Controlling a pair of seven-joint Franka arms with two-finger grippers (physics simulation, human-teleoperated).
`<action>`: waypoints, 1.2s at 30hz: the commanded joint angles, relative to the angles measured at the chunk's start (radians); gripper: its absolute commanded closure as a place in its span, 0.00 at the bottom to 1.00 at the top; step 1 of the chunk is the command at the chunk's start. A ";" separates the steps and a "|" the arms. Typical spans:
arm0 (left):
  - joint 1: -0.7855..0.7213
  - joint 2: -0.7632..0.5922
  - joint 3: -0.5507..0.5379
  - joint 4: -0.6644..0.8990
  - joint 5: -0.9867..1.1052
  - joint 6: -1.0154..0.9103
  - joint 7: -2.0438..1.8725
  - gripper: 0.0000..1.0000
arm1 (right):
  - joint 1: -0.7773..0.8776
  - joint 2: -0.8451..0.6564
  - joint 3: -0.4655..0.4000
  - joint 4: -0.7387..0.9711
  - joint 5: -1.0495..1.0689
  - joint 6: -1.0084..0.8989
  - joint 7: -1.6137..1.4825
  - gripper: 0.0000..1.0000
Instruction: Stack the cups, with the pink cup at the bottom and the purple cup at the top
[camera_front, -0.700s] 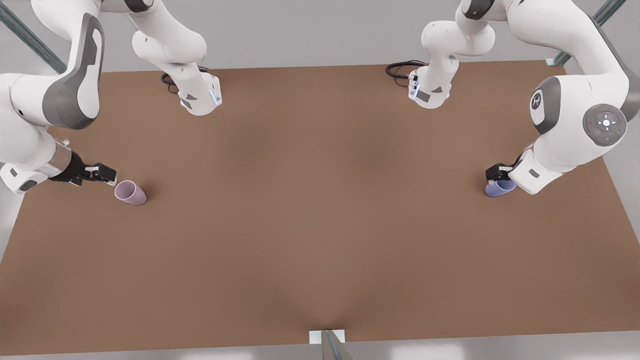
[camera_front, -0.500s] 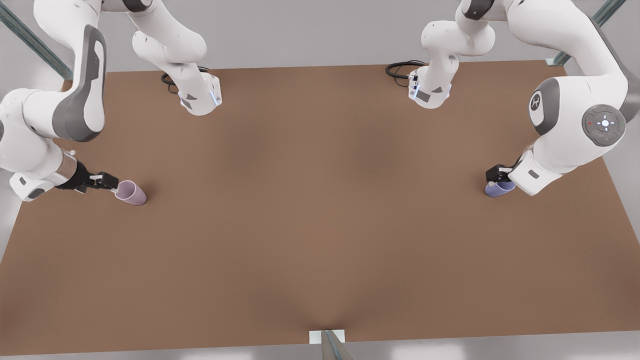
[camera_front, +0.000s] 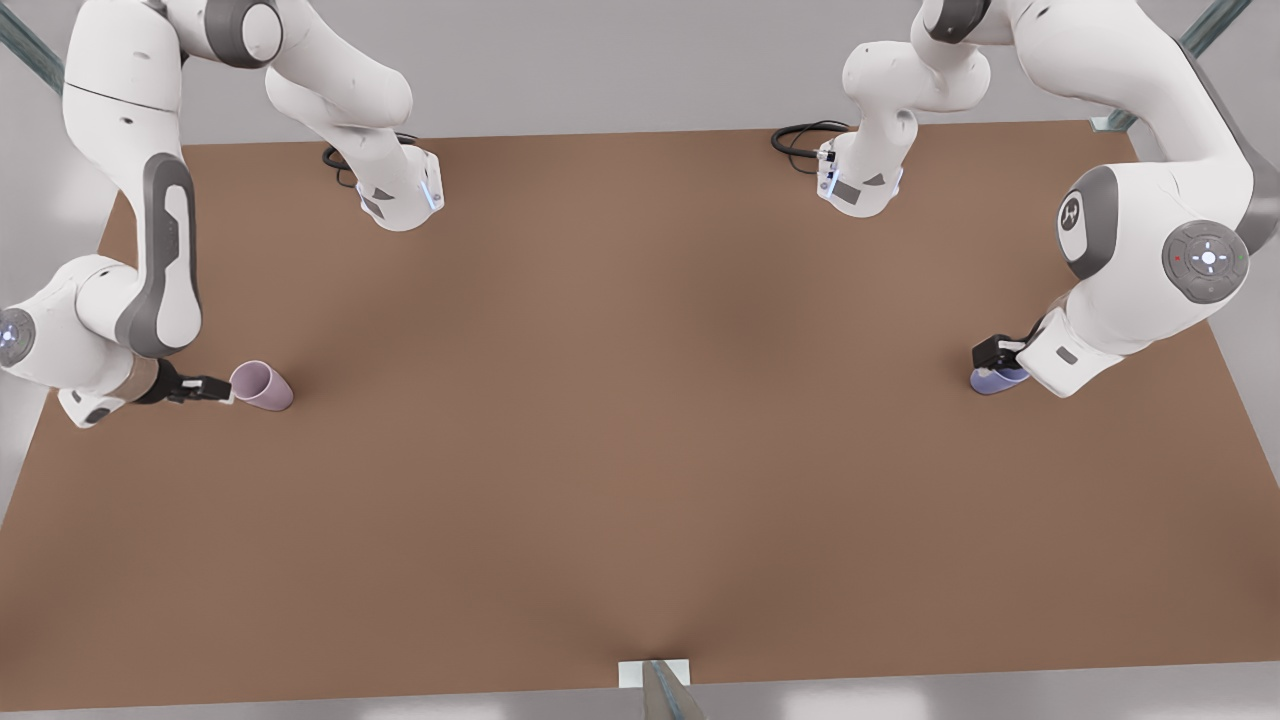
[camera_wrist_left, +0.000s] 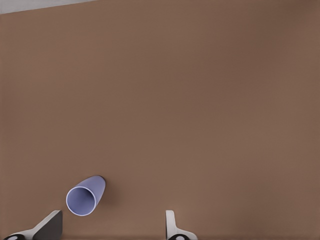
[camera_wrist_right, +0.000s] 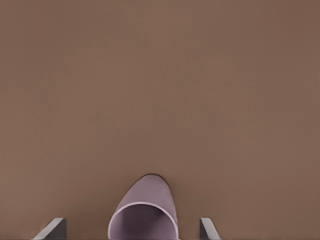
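The right hand (camera_front: 222, 387) has dropped, spread wide, seemingly straddling the upright pale pink cup (camera_front: 262, 386).

My front view looks steeply down on the whole brown table (camera_front: 640, 450) from its near edge, facing both arm bases at the far side. My left wrist view hangs close above the table, looking down past its fingertips at the purple cup (camera_wrist_left: 85, 196). My right wrist view sits lower, looking down over the pink cup (camera_wrist_right: 145, 212). The front view shares both cups.
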 joint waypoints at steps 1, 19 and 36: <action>0.000 -0.001 0.000 -0.001 0.001 0.000 0.006 0.00 | -0.009 -0.004 0.000 -0.045 0.004 0.148 -0.389 0.00; 0.002 0.013 0.022 -0.014 -0.007 0.004 0.013 0.00 | -0.056 0.006 -0.002 -0.296 0.007 0.415 -0.510 0.32; -0.002 -0.004 0.057 -0.019 -0.090 -0.003 0.015 0.00 | -0.045 0.015 0.000 -0.334 0.026 0.448 -0.510 0.78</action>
